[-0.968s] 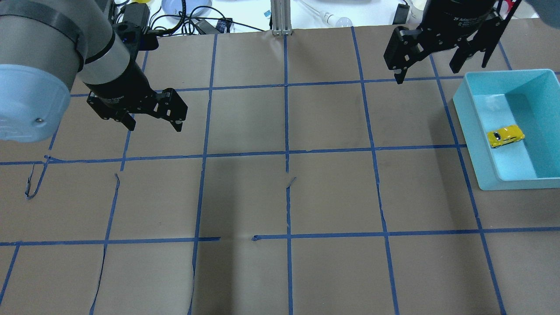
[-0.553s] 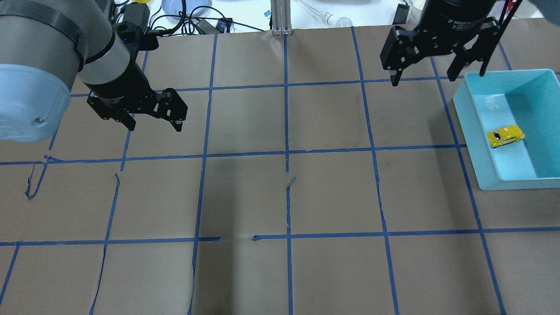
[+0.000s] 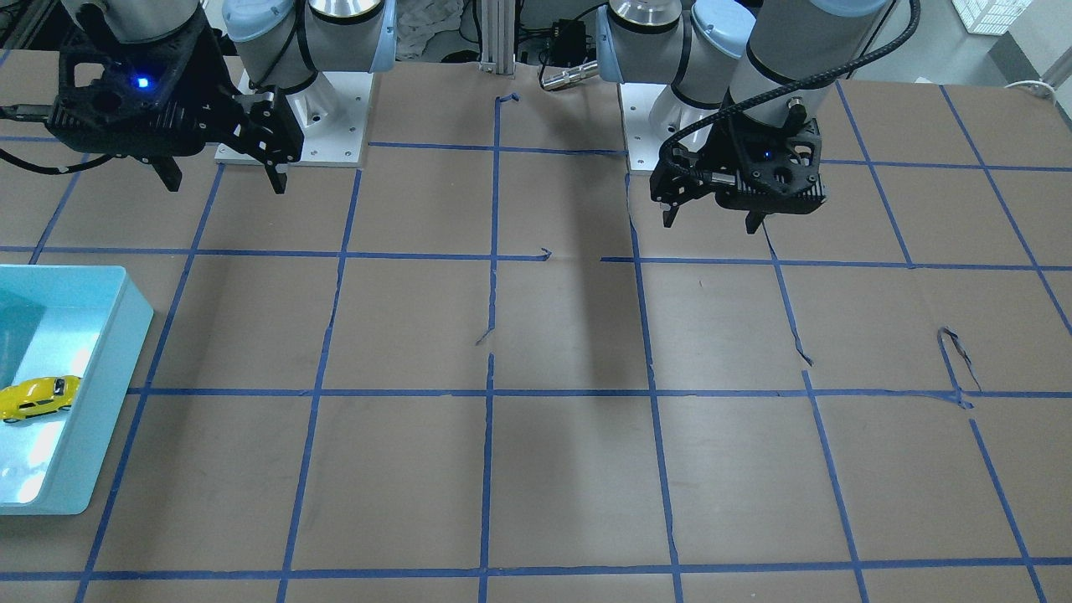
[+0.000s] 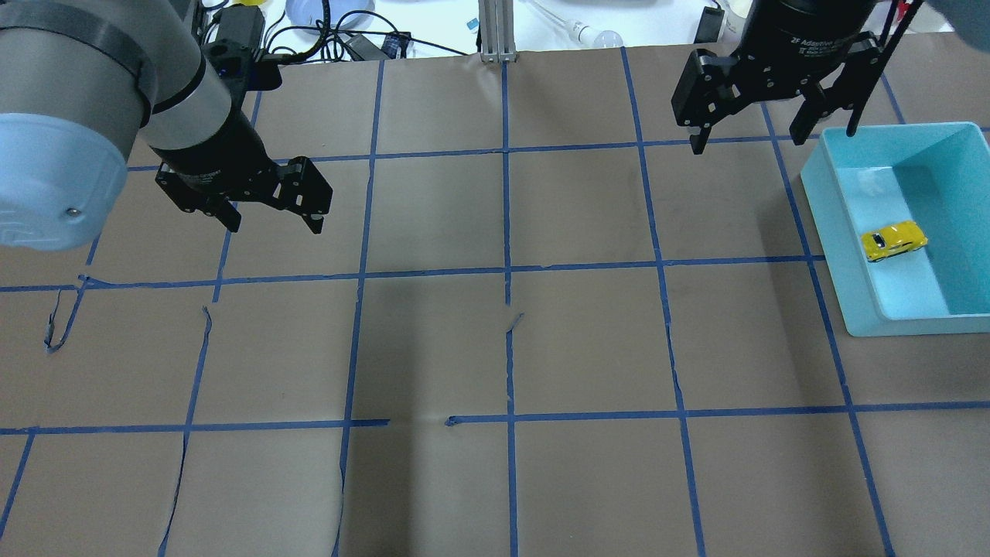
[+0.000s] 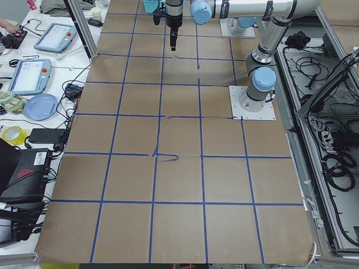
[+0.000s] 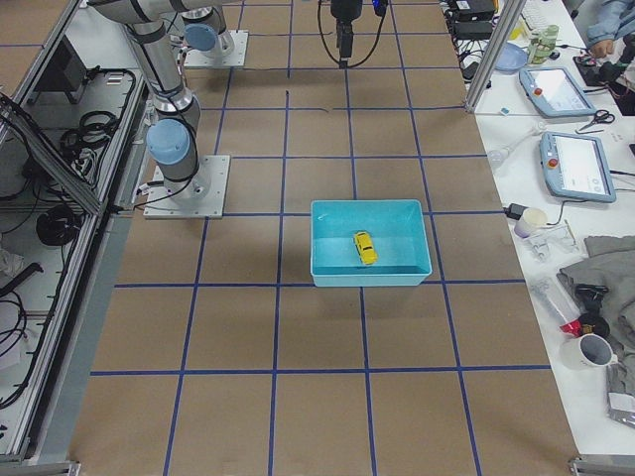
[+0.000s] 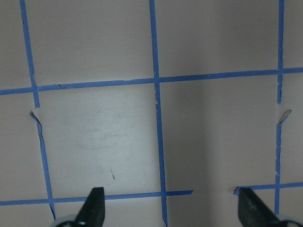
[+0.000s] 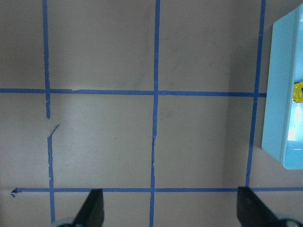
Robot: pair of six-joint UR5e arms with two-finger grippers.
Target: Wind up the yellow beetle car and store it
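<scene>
The yellow beetle car (image 4: 894,240) lies inside a light blue bin (image 4: 838,249) at the table's right side; it also shows in the front view (image 3: 38,396), the right side view (image 6: 364,248) and as a yellow sliver in the right wrist view (image 8: 298,92). My right gripper (image 4: 749,143) is open and empty, raised over the table to the left of the bin's far corner. My left gripper (image 4: 272,225) is open and empty above the left half of the table. The left wrist view shows only taped paper between its fingertips (image 7: 94,208).
The table is brown paper with a blue tape grid, torn in places (image 4: 512,321). Cables, a plate and a bulb (image 4: 599,35) lie beyond the far edge. The bin (image 6: 369,243) is the only container on the table.
My right gripper stayed in place near the far edge. The left gripper and the car have not moved.
</scene>
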